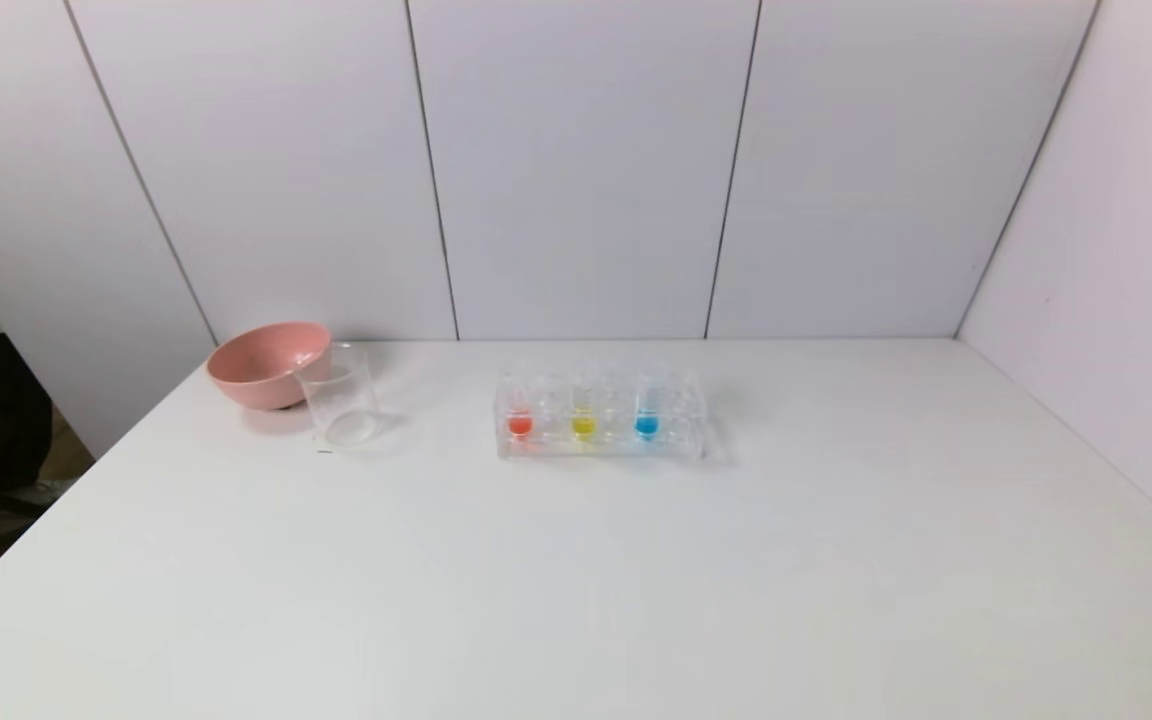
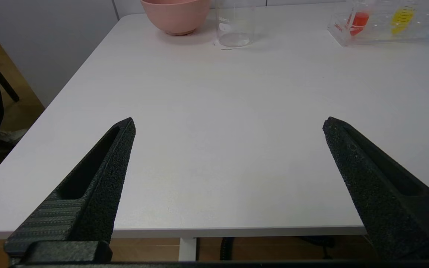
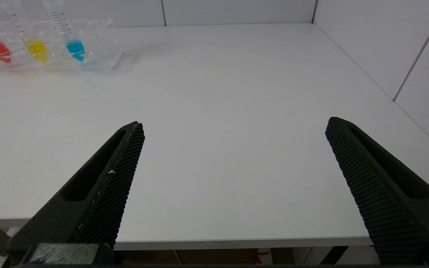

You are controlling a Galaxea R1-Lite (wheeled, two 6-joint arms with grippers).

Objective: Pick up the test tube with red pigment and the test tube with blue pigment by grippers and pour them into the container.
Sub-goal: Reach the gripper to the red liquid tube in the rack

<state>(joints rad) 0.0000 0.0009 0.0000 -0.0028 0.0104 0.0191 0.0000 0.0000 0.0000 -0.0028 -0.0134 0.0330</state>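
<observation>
The red test tube (image 1: 520, 420) and the blue test tube (image 1: 647, 420) stand upright in a clear rack (image 1: 601, 448) at the table's far middle, with a yellow tube (image 1: 584, 423) between them. The clear glass beaker (image 1: 338, 395) stands left of the rack, in front of the pink bowl. Neither gripper shows in the head view. My left gripper (image 2: 228, 124) is open and empty at the table's near edge; its view shows the beaker (image 2: 235, 24) and red tube (image 2: 359, 18) far off. My right gripper (image 3: 234, 126) is open and empty at the near edge, far from the blue tube (image 3: 75, 48).
A pink bowl (image 1: 266, 365) sits at the far left, close to the beaker. White wall panels close the table at the back and on the right. The table's left edge drops off to the floor (image 2: 13, 111).
</observation>
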